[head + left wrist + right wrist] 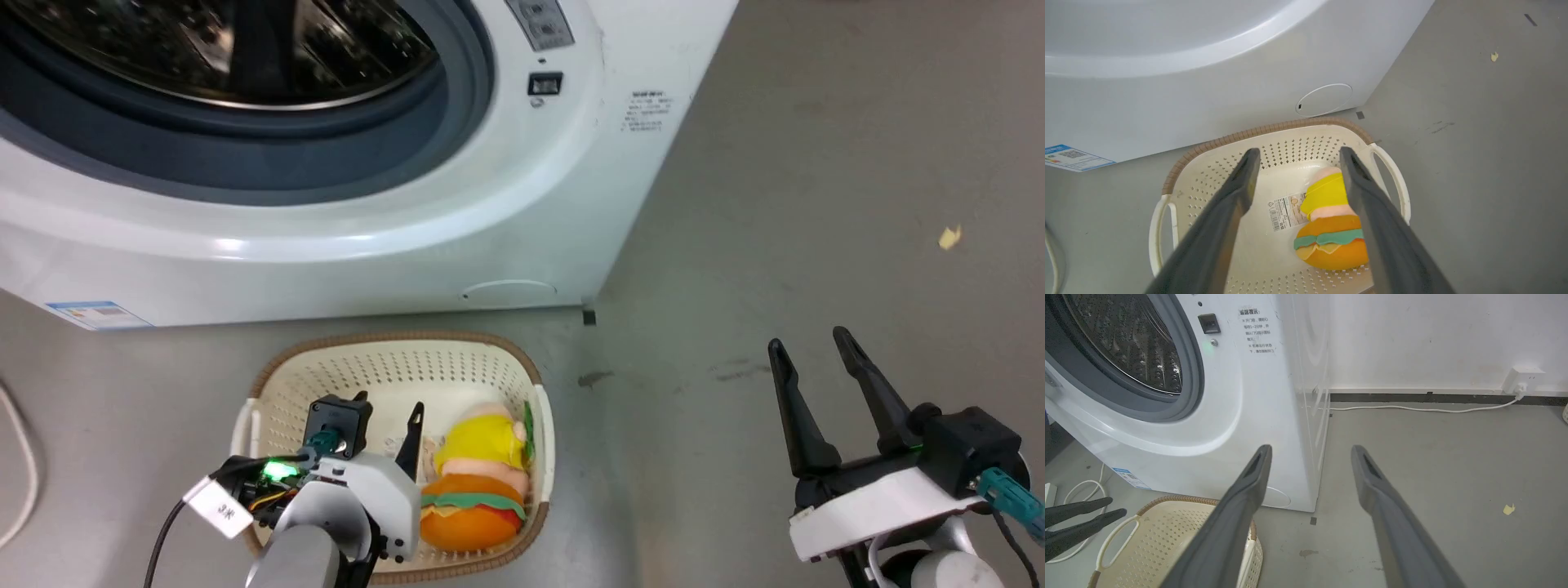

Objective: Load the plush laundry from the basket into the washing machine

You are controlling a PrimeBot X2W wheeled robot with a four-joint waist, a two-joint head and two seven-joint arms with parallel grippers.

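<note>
Currently: approach step, nothing picked. The left gripper (pixel 1300 152) hangs over the basket (pixel 1274 130), fingers spread wide with nothing between them. The right gripper (pixel 808 339) is likewise wide open and empty, over bare floor (pixel 816 204) well off the basket's right side.

Position of target: the plush laundry (pixel 1331 228) lies on the basket floor, against the right wall and toward the near rim. The yellow and peach piece sits on the far side and the orange burger piece on the near side, the two touching. The bundle's long axis therefore runs from the far rim to the near rim.

Key relation: in the left wrist view the bundle sits off-centre in the finger gap. It is crowded against the right finger (pixel 1372 212) and partly hidden behind it. Next to the left finger (pixel 1229 212) are only the bare basket floor and the paper label (pixel 1286 212). The long axis lies roughly along the fingers, so a close would squeeze across the short width, which is favourable.

Judgement: the left arm is clearly the nearer one. Before descending it needs a shift toward the basket's right wall. Otherwise the right finger is likely to land on top of the plush, or between the plush and the wall.

The washing machine (pixel 326 269) stands just beyond the far rim, its drum mouth uncovered above.
</note>
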